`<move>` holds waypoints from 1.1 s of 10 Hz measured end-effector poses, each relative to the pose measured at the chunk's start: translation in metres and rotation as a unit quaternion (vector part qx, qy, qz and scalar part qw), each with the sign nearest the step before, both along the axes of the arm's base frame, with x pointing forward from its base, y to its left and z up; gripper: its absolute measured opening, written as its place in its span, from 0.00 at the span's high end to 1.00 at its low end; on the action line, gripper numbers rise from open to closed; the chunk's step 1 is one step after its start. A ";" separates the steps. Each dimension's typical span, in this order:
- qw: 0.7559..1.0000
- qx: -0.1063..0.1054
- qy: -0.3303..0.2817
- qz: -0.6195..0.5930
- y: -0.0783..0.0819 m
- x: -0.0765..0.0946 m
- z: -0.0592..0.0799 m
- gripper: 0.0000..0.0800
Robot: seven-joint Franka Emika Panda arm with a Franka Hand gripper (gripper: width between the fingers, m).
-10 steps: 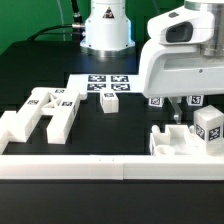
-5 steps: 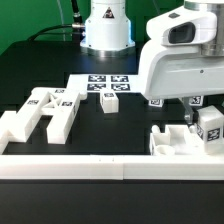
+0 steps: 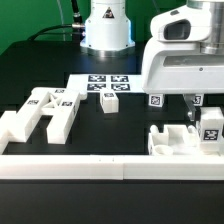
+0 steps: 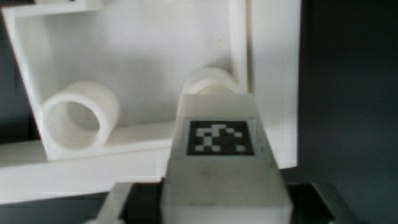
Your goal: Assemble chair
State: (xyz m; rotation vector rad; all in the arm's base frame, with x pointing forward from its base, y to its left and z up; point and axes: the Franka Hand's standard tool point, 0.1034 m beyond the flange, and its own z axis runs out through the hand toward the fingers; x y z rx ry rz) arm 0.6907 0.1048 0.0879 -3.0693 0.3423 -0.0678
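Observation:
My gripper (image 3: 200, 114) hangs low at the exterior view's right and is shut on an upright white chair part (image 3: 212, 124) that bears a square tag. In the wrist view this tagged part (image 4: 221, 130) fills the gap between my dark fingers (image 4: 313, 200); my gripper (image 4: 217, 198) holds its sides. Just behind it is the boxy seat piece (image 4: 107, 60) with a round hole (image 4: 79, 118). In the exterior view the seat piece (image 3: 176, 143) lies beside the held part. An H-shaped frame (image 3: 40, 112) lies at the left, and a small tagged peg (image 3: 109, 101) stands mid-table.
The marker board (image 3: 105, 82) lies flat behind the peg. A long white border wall (image 3: 80, 166) runs along the front edge. The robot's base (image 3: 107, 30) stands at the back. Further tagged parts (image 3: 157, 100) show partly behind my hand.
My jaws have closed from wide open onto the tagged part; the visible finger moved toward it. The part and the seat piece shifted slightly. Everything else stayed put.

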 end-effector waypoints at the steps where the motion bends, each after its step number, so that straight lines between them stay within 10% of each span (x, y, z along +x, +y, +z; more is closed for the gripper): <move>1: 0.999 0.003 0.000 -0.051 0.000 0.000 0.000 0.63; 11: 0.922 0.020 0.015 -0.387 0.001 -0.001 -0.002 0.63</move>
